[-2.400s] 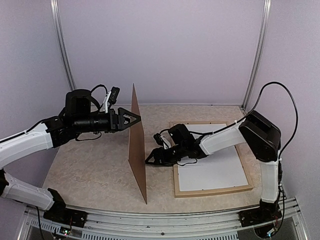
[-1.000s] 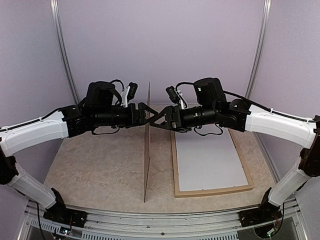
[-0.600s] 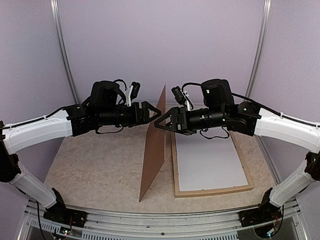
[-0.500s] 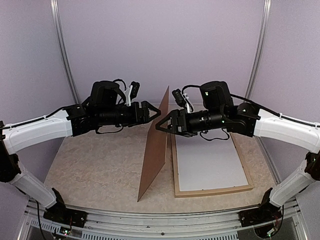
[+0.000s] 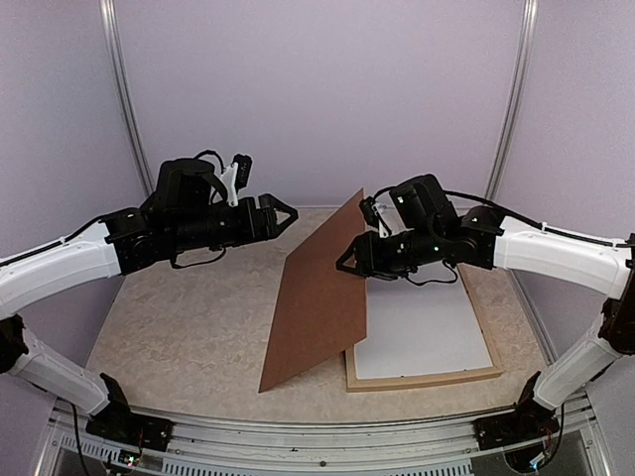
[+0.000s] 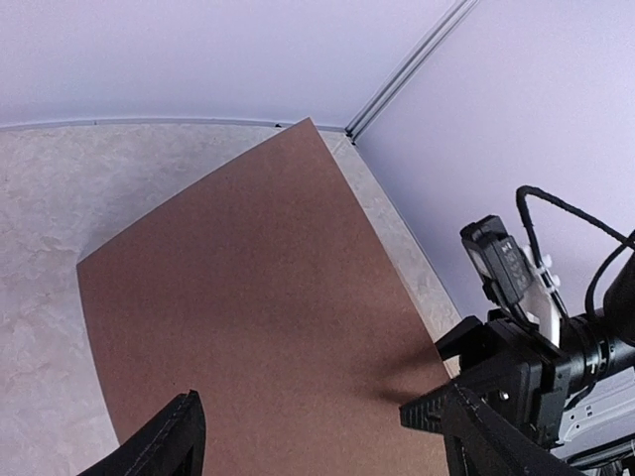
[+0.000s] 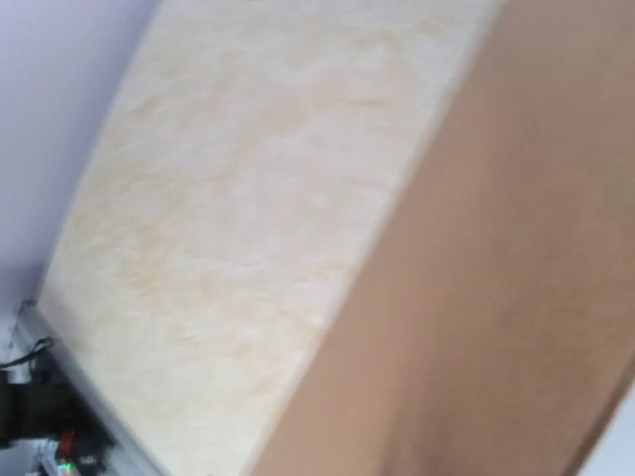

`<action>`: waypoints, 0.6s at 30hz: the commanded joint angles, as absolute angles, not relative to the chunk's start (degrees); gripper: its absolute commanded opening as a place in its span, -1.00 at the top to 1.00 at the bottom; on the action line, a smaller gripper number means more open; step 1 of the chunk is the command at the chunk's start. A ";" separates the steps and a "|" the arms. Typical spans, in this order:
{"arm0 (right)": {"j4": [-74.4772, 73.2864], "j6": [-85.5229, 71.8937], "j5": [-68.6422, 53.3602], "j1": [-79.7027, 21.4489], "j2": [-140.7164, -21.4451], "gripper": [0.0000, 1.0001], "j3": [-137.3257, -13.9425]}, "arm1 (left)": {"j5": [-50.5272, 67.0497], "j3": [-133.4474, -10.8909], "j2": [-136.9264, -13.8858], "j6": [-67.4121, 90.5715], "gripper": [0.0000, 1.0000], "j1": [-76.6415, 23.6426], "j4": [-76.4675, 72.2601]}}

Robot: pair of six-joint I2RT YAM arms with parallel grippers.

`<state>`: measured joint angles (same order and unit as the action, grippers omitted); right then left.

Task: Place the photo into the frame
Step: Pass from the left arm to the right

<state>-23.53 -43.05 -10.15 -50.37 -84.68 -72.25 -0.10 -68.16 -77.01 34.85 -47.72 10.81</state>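
The left arm (image 5: pixel 60 266) and right arm (image 5: pixel 558 253) wear white shells on long links with black cylindrical joints, rising from 2 black bases (image 5: pixel 117 421) on the aluminium rail (image 5: pixel 317 441). Above that rail, looping black cables (image 6: pixel 575 210) and white-bracketed cameras (image 6: pixel 501 266) sit behind the black, triangular left gripper (image 5: pixel 288 214) and right gripper (image 5: pixel 344 266).

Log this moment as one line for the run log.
backing board leaning toward frame | right gripper at its upper edge, grip unclear | left gripper open, apart from board
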 commanded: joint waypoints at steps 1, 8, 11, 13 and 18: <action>-23.65 -42.72 -9.12 -48.03 -85.69 0.19 -70.44 | -3.24 -65.68 -74.32 33.41 -0.63 -47.55 12.66; -20.20 -42.82 -11.10 -44.78 -87.20 0.55 -66.41 | -3.59 -63.46 -72.98 32.95 -0.65 -46.64 12.57; -17.71 -43.40 -11.84 -43.09 -87.47 0.76 -63.84 | -3.56 -62.49 -72.44 32.72 -0.65 -46.05 12.62; -15.92 -43.77 -12.39 -41.85 -87.08 0.86 -62.04 | -3.73 -61.68 -71.96 32.61 -0.66 -45.40 12.78; -12.57 -44.01 -15.89 -38.58 -84.48 1.00 -58.95 | -4.59 -59.26 -70.86 32.86 -0.75 -43.47 12.91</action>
